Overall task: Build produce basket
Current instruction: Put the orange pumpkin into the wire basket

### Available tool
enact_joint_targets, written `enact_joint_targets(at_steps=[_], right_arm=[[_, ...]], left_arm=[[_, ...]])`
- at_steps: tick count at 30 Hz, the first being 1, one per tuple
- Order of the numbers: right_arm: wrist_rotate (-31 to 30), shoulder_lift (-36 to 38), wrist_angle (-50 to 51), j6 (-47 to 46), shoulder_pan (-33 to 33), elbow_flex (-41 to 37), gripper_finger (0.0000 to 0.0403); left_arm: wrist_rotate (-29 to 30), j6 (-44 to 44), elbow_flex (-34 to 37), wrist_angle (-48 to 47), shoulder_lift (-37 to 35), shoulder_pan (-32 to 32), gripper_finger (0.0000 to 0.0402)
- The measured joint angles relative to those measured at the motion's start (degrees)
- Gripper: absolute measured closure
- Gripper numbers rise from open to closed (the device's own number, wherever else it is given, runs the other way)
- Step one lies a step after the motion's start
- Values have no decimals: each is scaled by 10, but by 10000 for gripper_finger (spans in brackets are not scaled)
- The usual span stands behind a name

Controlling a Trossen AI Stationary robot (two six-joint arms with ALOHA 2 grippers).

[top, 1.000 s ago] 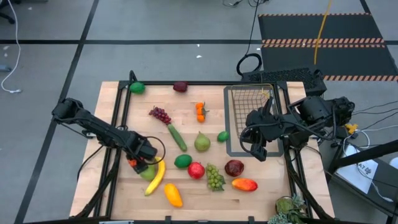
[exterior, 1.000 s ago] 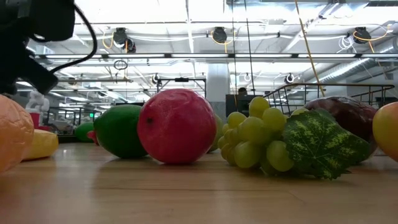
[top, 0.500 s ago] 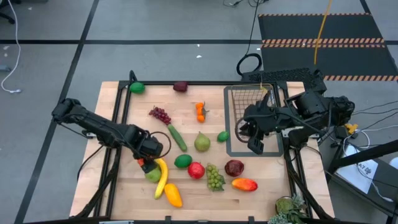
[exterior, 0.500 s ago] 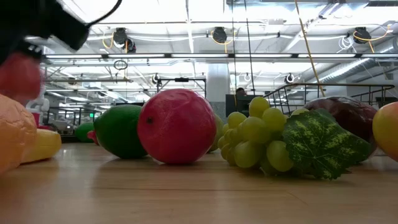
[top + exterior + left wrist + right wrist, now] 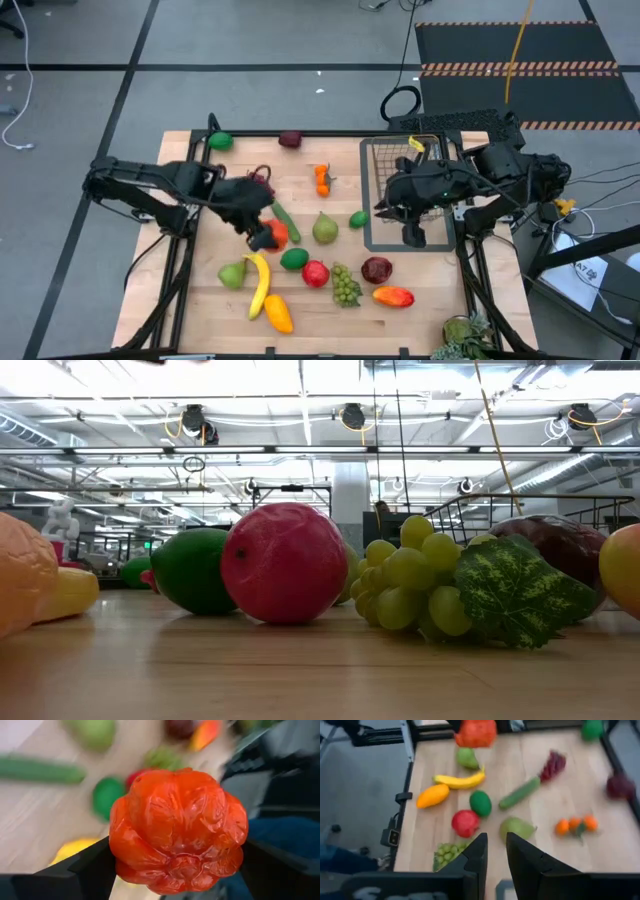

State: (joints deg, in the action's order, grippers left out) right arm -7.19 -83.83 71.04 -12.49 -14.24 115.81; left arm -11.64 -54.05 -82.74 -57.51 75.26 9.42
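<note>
My left gripper (image 5: 268,238) hangs above the table's middle left, shut on a ribbed red-orange fruit (image 5: 177,827), which also shows from above (image 5: 279,233). My right gripper (image 5: 412,236) hovers over the near end of the wire basket (image 5: 396,165) at the right. Its fingers (image 5: 479,855) are almost together, with nothing between them. Loose produce lies on the wooden table: a banana (image 5: 258,283), a green pear (image 5: 232,273), a lime (image 5: 294,259), a red apple (image 5: 316,273), green grapes (image 5: 346,285), a cucumber (image 5: 287,222) and oranges (image 5: 322,179). My left gripper pinches the red-orange fruit by two opposite sides (image 5: 117,845) between its two fingers. The fingers slant down from the table's left. The fruit is lifted clear of the table.
A dark apple (image 5: 377,269), a mango (image 5: 393,296) and an orange-yellow fruit (image 5: 279,313) lie near the front edge. A green fruit (image 5: 221,141) and a dark one (image 5: 290,139) sit at the far edge. A dark frame (image 5: 367,235) surrounds the basket.
My left gripper has risen from the table beside the banana and swung toward the table's middle, carrying the red-orange fruit clear of the table and out of the low view. The green pear stays by the banana. My right gripper has rolled a little over the basket.
</note>
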Motion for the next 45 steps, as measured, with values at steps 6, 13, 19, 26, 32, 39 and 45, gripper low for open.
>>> enact_joint_targets(at_steps=[6, 13, 19, 26, 32, 39, 45], right_arm=[[22, -1, -76, 142, 0, 0, 339], [90, -7, -207, 228, 12, -31, 297], [103, -7, -273, 208, 9, -79, 209], [33, 30, -269, 124, -16, -81, 117], [-86, 96, -251, 114, -39, -81, 74], [-247, 142, -243, 174, -62, -80, 44], [-380, 131, -292, 241, -69, -80, 33]], left_arm=[[1, -26, -13, 136, 0, -18, 39], [1, -59, -13, 287, 39, -14, 48], [18, -67, -12, 362, 80, -3, 43], [82, -72, -12, 468, 125, 0, 42], [175, -47, -12, 585, 145, 0, 41], [339, 16, -12, 773, 156, -12, 41], [438, 54, -13, 882, 155, -26, 41]])
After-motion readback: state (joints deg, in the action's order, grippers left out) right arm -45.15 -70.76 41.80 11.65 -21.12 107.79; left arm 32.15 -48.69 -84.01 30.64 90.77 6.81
